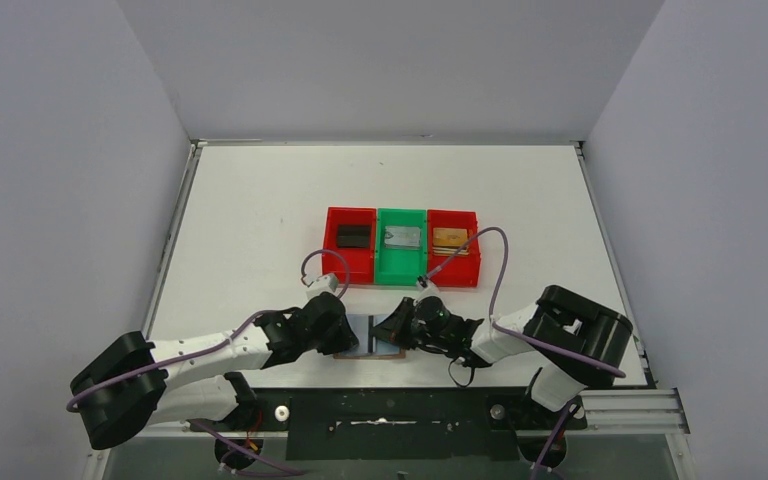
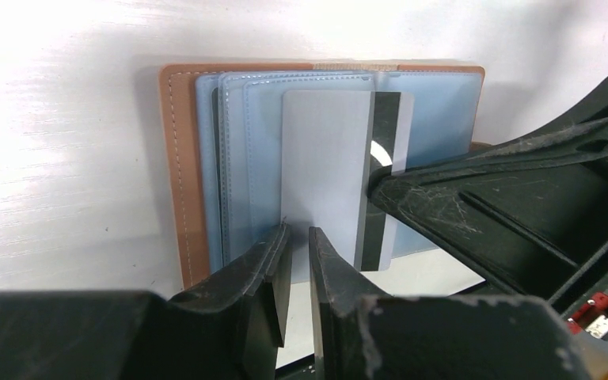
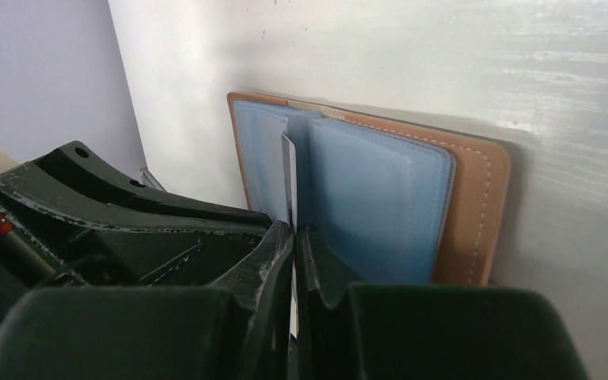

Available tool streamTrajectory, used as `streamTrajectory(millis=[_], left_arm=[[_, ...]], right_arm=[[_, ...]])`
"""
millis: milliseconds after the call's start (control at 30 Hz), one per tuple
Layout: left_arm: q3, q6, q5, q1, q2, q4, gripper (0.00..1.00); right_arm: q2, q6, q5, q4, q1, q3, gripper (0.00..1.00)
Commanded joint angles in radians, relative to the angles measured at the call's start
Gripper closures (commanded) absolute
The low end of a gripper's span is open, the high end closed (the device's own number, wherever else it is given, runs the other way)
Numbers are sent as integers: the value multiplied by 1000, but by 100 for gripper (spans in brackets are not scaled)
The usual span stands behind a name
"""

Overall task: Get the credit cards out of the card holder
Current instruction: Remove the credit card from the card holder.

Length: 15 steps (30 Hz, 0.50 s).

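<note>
The card holder (image 2: 180,158), tan leather with a blue-grey lining, lies open on the table near the front edge (image 1: 358,345). A light grey credit card (image 2: 321,166) with a black stripe stands out of its slots, seen edge-on in the right wrist view (image 3: 287,170). My right gripper (image 3: 294,228) is shut on that card's near end. My left gripper (image 2: 299,231) sits at the holder's near edge, just short of the card. Its jaws stand a narrow gap apart with part of the card and bare table showing between them. The two grippers face each other over the holder (image 1: 345,330) (image 1: 392,328).
Behind the holder stands a row of three bins: a red bin (image 1: 332,262) with a black card (image 1: 353,236), a green bin (image 1: 401,270) with a silver card (image 1: 402,237), and a red bin (image 1: 470,268) with a gold card (image 1: 450,238). Purple cables loop over the bins' front.
</note>
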Motion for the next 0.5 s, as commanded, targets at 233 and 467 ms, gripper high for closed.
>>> streamTrajectory(millis=[233, 467], left_arm=[[-7, 11, -39, 4, 2, -120, 85], [-3, 31, -24, 4, -7, -95, 85]], right_arm=[[-115, -22, 38, -59, -21, -50, 99], [-88, -32, 8, -27, -21, -36, 93]])
